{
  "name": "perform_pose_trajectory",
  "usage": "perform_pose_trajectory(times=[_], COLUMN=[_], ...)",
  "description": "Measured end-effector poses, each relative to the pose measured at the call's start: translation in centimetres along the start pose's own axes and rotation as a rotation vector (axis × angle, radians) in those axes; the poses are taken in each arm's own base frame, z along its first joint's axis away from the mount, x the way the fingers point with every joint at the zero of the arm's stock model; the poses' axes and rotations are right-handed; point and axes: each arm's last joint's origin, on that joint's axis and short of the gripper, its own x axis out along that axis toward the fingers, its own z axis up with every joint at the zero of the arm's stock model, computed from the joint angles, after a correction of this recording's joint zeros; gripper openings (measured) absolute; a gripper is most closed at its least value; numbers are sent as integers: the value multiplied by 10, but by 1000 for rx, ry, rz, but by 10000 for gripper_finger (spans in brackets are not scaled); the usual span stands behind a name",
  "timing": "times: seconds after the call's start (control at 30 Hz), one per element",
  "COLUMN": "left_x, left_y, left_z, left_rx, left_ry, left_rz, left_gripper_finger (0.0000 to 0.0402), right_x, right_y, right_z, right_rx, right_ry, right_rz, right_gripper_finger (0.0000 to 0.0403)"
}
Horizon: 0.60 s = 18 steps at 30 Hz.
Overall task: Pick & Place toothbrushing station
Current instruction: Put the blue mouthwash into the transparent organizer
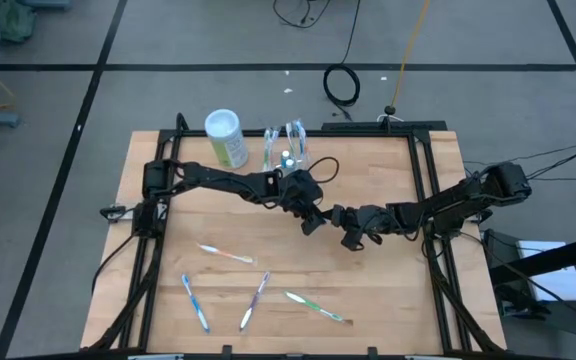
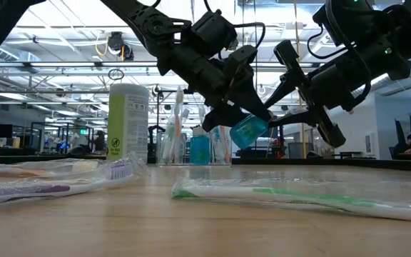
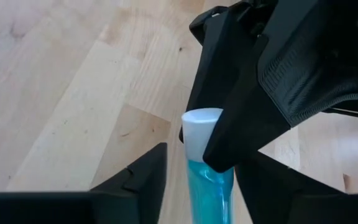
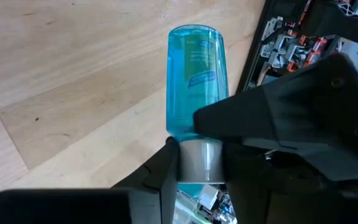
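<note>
The clear toothbrushing station (image 1: 288,150) stands at the table's far edge, with brushes and a blue item in it (image 2: 191,146). A blue bottle with a white cap (image 4: 194,81) hangs in the air between my two grippers over the table's middle (image 2: 248,130). My right gripper (image 4: 201,168) is shut on its cap. My left gripper (image 3: 201,186) is open, with its fingers on either side of the bottle's blue body. A strip of table shows between one finger and the bottle. My right gripper pinches the bottle's white cap (image 4: 201,155) between its two fingers. It comes roughly level from the table's right, with the fingers along the bottle. The blue body sticks out beyond the fingertips. The bottle is clear of the table and tilted, base lowest (image 2: 248,132). My left gripper straddles the body (image 3: 210,186); I cannot tell whether a finger touches it.
A green canister with a white lid (image 1: 226,137) stands left of the station. Several toothbrushes lie on the near half of the table (image 1: 225,254) (image 1: 195,301) (image 1: 315,306), and two show close in the low view (image 2: 291,196). Black frame rails run along the table's edges (image 1: 433,200).
</note>
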Motion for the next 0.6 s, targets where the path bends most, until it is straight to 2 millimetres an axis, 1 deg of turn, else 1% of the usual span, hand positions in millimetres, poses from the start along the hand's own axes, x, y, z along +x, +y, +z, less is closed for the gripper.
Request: perform_pose_trajectory(times=[0.13,0.33,0.47,0.6], left_x=[0,0,0,0], left_y=[0,0,0,1], left_z=[0,-1,-1,-2], left_rx=[-2,-6,-6,-8], left_ry=[2,11,13,17], left_rz=[0,-1,0,2], left_gripper_finger=[152,116,106,112], right_x=[0,0,0,0], right_y=[0,0,0,0], right_z=[0,0,0,0], right_rx=[2,4,4,59], right_ry=[1,5,4,6], right_rz=[0,1,2,1], right_gripper_finger=[109,108,119,130])
